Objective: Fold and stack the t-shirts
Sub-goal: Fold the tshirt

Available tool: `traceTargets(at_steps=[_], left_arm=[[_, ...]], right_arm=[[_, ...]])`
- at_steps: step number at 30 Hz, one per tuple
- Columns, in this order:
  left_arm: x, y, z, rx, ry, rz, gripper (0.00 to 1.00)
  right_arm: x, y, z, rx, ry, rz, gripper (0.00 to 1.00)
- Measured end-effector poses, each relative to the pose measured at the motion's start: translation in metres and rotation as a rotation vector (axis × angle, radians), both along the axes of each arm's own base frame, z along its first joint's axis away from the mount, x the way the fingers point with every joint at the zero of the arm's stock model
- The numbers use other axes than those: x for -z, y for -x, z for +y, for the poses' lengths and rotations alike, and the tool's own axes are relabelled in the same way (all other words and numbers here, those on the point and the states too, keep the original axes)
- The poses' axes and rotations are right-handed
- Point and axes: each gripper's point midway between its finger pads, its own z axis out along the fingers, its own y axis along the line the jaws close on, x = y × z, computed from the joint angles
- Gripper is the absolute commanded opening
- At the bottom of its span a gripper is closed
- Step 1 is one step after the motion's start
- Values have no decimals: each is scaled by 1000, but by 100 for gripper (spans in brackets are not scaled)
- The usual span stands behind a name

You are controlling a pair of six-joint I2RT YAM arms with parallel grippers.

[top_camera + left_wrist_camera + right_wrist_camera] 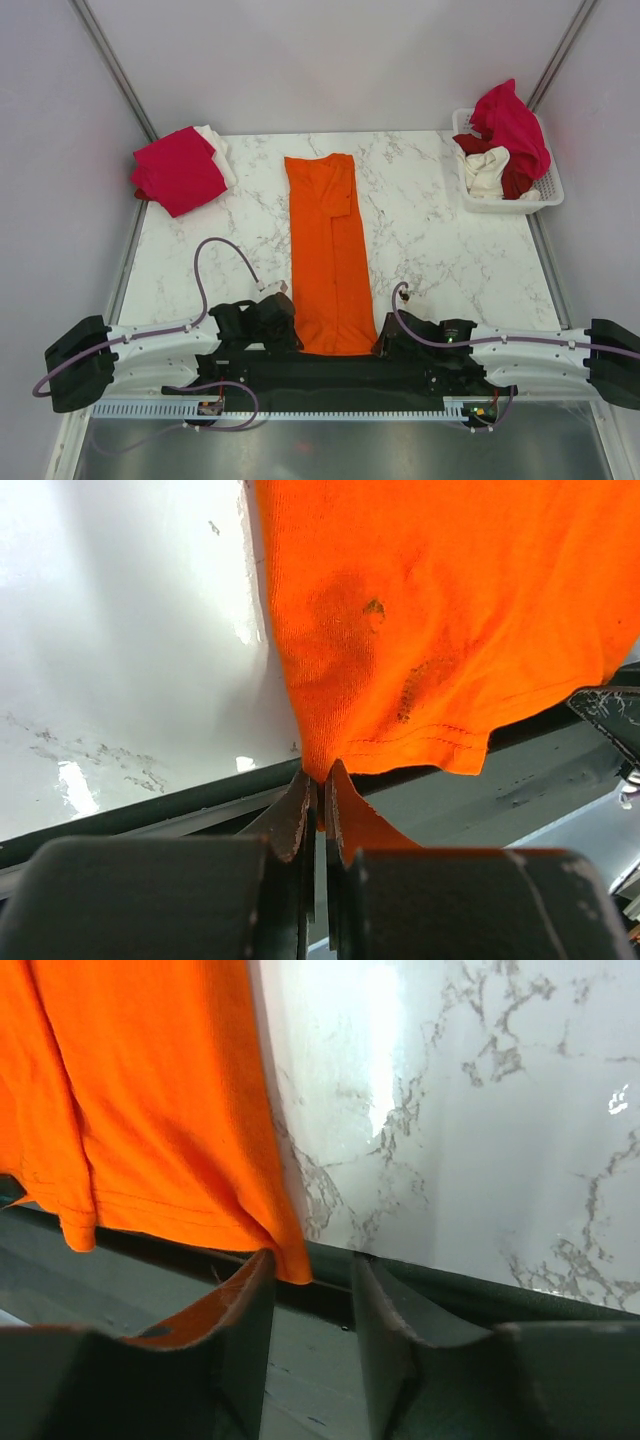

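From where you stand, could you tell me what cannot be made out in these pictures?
Top view: the white t-shirt, mostly under the crimson-pink t-shirt.
Top view: shirt count in the basket; they overlap.
Top view: left fingers and right fingers, partly hidden beneath their wrists.
Wrist views: most of the orange t-shirt, cut by frame edges.

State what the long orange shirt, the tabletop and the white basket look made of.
Orange shirt: fine-ribbed knit cloth, matte, stitched hem; likely cotton. Tabletop: glossy white, grey-veined, marble or marble-look laminate; glare spots. White slotted basket: probably moulded plastic, smooth.
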Motion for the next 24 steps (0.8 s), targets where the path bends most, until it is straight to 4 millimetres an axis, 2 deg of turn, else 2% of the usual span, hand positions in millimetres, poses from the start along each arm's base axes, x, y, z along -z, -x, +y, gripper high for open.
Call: traceTargets(at_steps=[5, 9, 18, 21, 24], left_arm=[[2, 0, 1, 0, -7, 4, 2], [2, 0, 1, 0, -7, 4, 2], [-3, 3, 0, 3, 2, 9, 2], [-12, 4, 0, 5, -4, 13, 2], [-33, -2, -5, -3, -6, -8, 2]], right_arm=[[-3, -3, 7, -8, -20, -17, 18], [-4, -3, 9, -20, -19, -23, 0], [-8, 8, 15, -77, 7, -31, 0], [-24, 7, 25, -93, 9, -54, 0], [-48, -3, 37, -82, -10, -107, 0]])
